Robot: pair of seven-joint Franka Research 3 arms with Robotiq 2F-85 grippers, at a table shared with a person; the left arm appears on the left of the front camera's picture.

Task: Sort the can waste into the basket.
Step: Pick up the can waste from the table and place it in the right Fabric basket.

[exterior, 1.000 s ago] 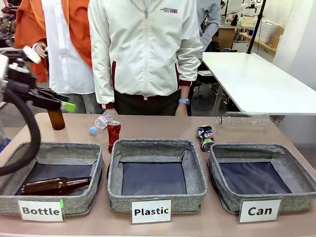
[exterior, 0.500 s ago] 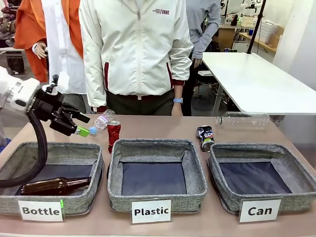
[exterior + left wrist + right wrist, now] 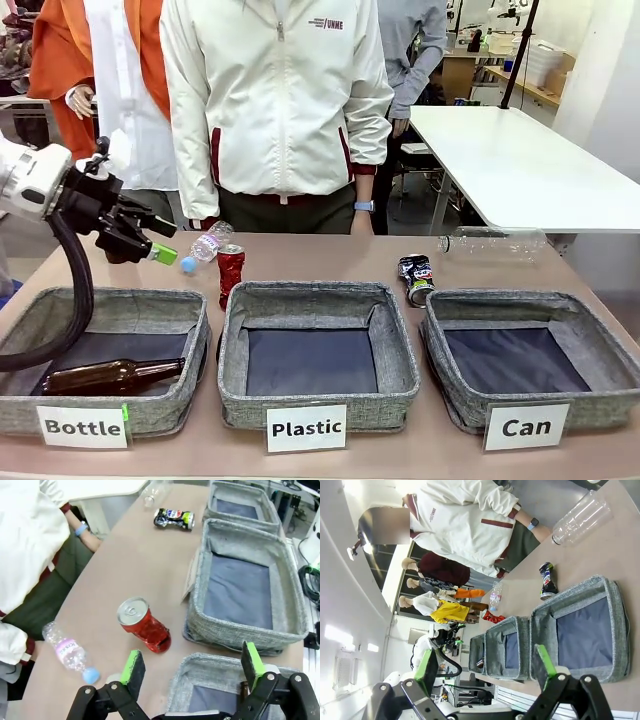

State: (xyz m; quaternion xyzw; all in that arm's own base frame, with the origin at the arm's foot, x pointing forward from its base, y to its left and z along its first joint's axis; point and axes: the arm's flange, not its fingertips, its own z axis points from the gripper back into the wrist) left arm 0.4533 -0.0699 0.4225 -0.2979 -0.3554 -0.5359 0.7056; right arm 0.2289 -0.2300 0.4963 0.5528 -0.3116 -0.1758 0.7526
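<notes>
The dented red can (image 3: 230, 272) stands on the table behind the gap between the Bottle and Plastic baskets, and in the left wrist view the red can (image 3: 144, 626) is just ahead of my fingers. A crushed dark blue-black can (image 3: 416, 279) lies behind the left corner of the grey basket labelled "Can" (image 3: 520, 300). My left gripper (image 3: 160, 242) hovers open above the table, left of the red can. The left gripper (image 3: 192, 657) holds nothing. High off to the side, my right gripper (image 3: 485, 665) is open and empty, with the dark can (image 3: 546, 582) and the Can basket (image 3: 585, 630) far below.
A small clear plastic bottle (image 3: 205, 245) lies close to the left gripper. A large clear bottle (image 3: 490, 242) lies at the back right. The Bottle basket (image 3: 110, 300) holds a brown glass bottle (image 3: 110, 375). The Plastic basket (image 3: 315, 295) sits in the middle. A person (image 3: 280, 100) stands at the far edge.
My left gripper has swung right and down towards the small bottle and red can, then lifted slightly. The person in the white jacket has stepped a little to the left.
</notes>
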